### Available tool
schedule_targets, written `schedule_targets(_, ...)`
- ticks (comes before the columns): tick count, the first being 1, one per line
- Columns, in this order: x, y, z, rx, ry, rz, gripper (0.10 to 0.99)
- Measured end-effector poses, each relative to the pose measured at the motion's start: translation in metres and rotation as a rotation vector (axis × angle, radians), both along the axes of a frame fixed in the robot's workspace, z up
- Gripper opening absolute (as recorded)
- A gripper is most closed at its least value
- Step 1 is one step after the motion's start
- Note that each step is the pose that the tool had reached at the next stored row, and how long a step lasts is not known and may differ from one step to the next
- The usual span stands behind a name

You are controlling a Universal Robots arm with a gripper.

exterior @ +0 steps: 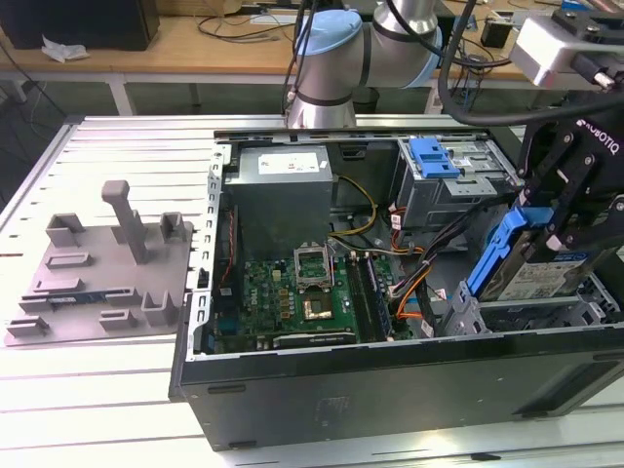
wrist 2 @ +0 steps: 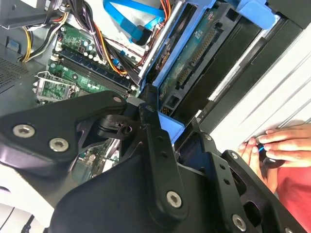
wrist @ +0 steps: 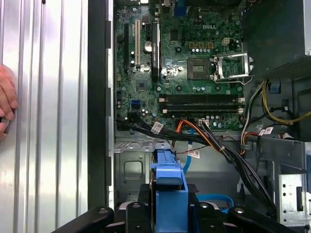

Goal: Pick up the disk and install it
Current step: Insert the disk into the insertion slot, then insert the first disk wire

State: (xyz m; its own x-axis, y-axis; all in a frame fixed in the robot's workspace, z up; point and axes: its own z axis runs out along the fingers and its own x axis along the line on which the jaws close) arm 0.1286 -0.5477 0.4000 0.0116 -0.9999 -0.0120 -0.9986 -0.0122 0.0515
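A silver hard disk (exterior: 538,278), framed by a blue plastic bracket (exterior: 492,255), is pinched between the robot's black fingers (exterior: 564,222), which press on its two broad sides. The disk hangs on edge and tilted, with one end lower than the other.

Directly beneath the fingers is a grey metal drive bay (exterior: 531,317) in a corner of an open computer case (exterior: 390,400). Whether the disk's lower edge already touches the bay cannot be told.

Just beyond the fingers, a bundle of black and orange cables (wrist: 214,143) crosses the case floor. Farther out lie the green motherboard (wrist: 194,63) and the grey power supply (exterior: 283,190). A second drive cage with a blue latch (exterior: 434,156) stands nearby.

Outside the case wall, well away from the fingers, a person's hands hold a small black object over the slatted metal table (exterior: 97,409). A grey plastic fixture (exterior: 107,263) sits well apart.

The tilt is probably the main risk: a bracket corner could catch on a bay rail and jam, or twist the disk in the grip. The nearby cables could snag under it. The hands are well clear of the gripper.
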Motion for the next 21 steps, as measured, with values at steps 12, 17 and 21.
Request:
schedule_targets(12, -0.0001, -0.0003, -0.0032, 0.000, -0.0002, 0.000, 0.565)
schedule_targets(17, -0.0003, -0.0003, -0.0032, 0.000, -0.0002, 0.000, 0.565)
schedule_targets(21, -0.0003, -0.0003, -0.0032, 0.000, -0.0002, 0.000, 0.565)
